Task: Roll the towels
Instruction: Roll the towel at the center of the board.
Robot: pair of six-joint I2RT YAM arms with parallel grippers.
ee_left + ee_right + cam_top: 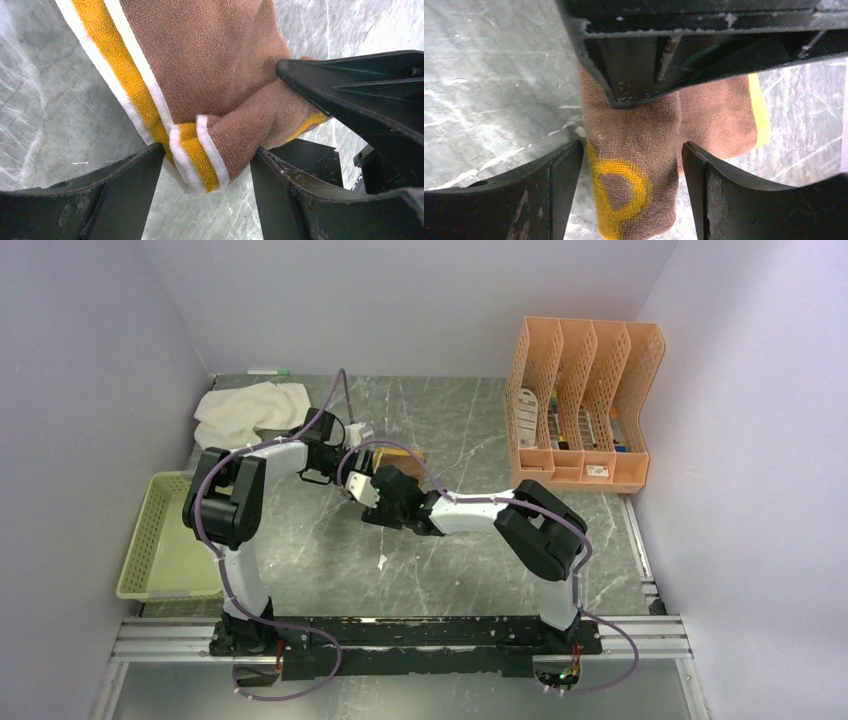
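Note:
The brown towel (398,453) with mustard-yellow and white edging lies mid-table, mostly hidden by both grippers. My left gripper (358,437) holds its folded, rolled end (200,150), and both fingers press against the cloth (207,150). My right gripper (362,487) straddles the other part of the same towel (639,165). Its jaws (633,145) are open: the left finger touches the cloth and a narrow gap shows at the right finger. The cream-white towel (250,405) lies crumpled at the back left, away from both grippers.
A green mesh basket (160,540) sits at the left table edge beside the left arm. An orange file rack (580,405) with small items stands at the back right. The two grippers are very close to each other over the towel.

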